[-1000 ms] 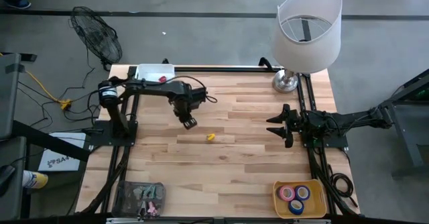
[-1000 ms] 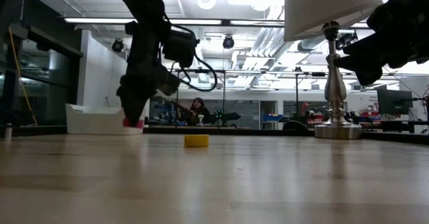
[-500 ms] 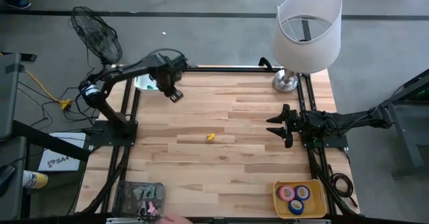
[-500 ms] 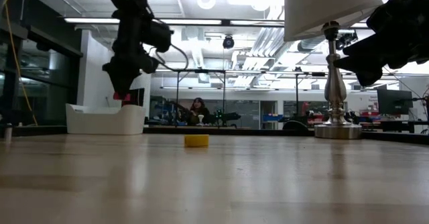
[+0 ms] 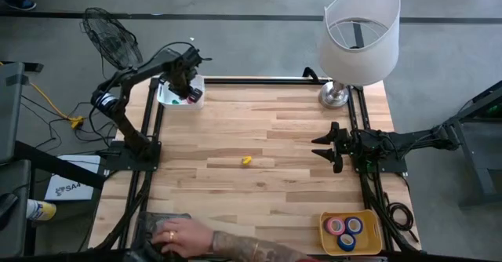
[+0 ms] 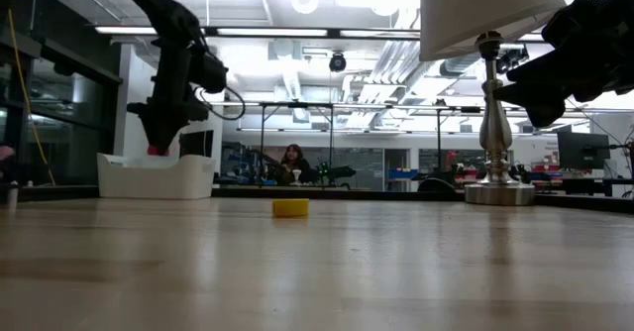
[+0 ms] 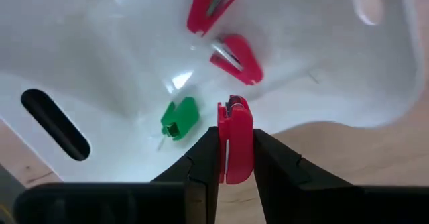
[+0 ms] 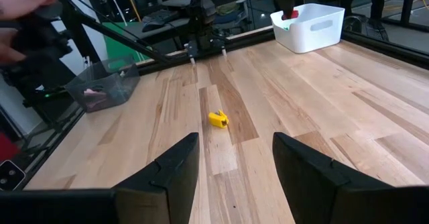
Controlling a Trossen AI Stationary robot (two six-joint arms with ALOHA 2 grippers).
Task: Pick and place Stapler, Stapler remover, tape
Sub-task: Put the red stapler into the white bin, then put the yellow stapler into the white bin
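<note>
My left gripper (image 5: 189,96) hangs over the white bin (image 5: 168,100) at the table's far left corner, shut on a red staple remover (image 7: 233,142). In the low view the gripper (image 6: 155,145) is just above the bin's rim (image 6: 158,163). Two more red staple removers (image 7: 236,58) and a small green piece (image 7: 179,117) lie on the bin's floor. A small yellow piece (image 5: 246,161) lies flat on the table's middle. My right gripper (image 5: 319,147) waits open at the right side. Tape rolls (image 5: 346,228) lie in a yellow tray. My left gripper pinches the red staple remover's two flat sides (image 7: 228,158) between its two fingers (image 7: 201,163). The fingers come from above, pointing down. The remover stands on end between them, lifted clear, above the bin's near wall, with its far end past the fingertips.
A lamp (image 5: 357,34) stands at the far right corner. A person's hand (image 5: 174,236) rests on a clear box (image 5: 154,226) of small things at the near left. The yellow tray (image 5: 375,237) is at the near right. Bare wood lies between.
My left gripper has swung from the table's middle toward the far left corner, rising and rolling, and now hangs over the white bin with the red staple remover still in its fingers. A person's hand has come in at the near edge onto the clear box.
</note>
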